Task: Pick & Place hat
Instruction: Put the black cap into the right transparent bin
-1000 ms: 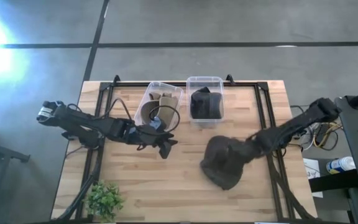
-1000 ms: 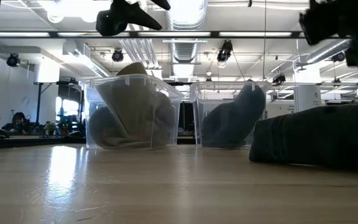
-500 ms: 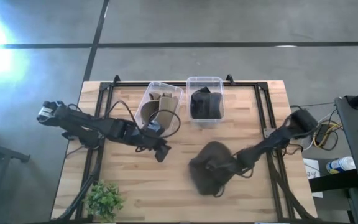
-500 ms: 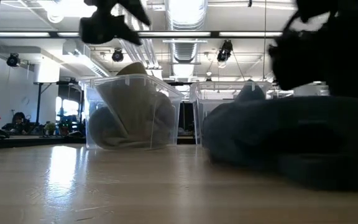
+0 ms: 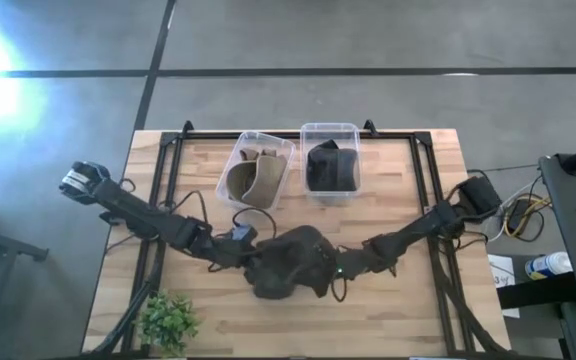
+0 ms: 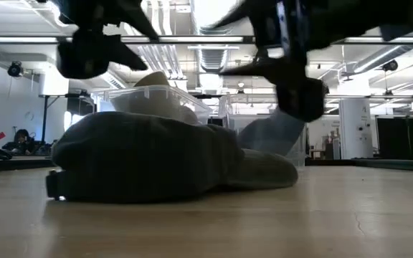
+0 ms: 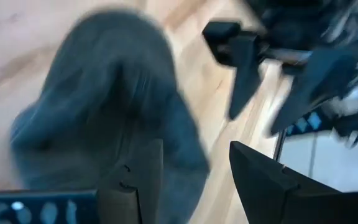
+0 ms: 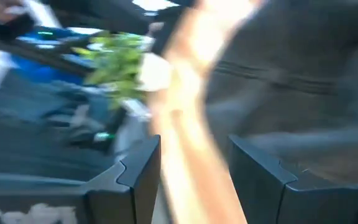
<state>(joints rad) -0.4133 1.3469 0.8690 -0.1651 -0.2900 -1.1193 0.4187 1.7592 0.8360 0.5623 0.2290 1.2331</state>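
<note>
A dark hat [image 5: 286,262] lies crown up in the middle of the table, nearer the near edge, its brim flat on the wood [image 6: 149,158]. My left gripper [image 5: 251,256] hovers open over the hat's left side; the left wrist view looks down on the hat [image 7: 104,106] past its fingers [image 7: 191,180]. My right gripper [image 5: 330,268] is open over the hat's right edge, and the right wrist view shows the hat [image 8: 291,81] beside its fingers [image 8: 188,174]. In the low view both grippers, left [image 6: 95,54] and right [image 6: 296,79], stand above the hat, clear of it.
Two clear bins stand at the far side: the left bin [image 5: 256,178] holds a tan hat, the right bin [image 5: 330,165] a dark one. A small green plant [image 5: 168,320] sits at the near left corner. Bare wood lies right of the hat.
The hat has travelled with my right gripper from the table's right side leftward to the middle, and lies flat there now. My left gripper has moved toward the near edge and down, over the hat's left side.
</note>
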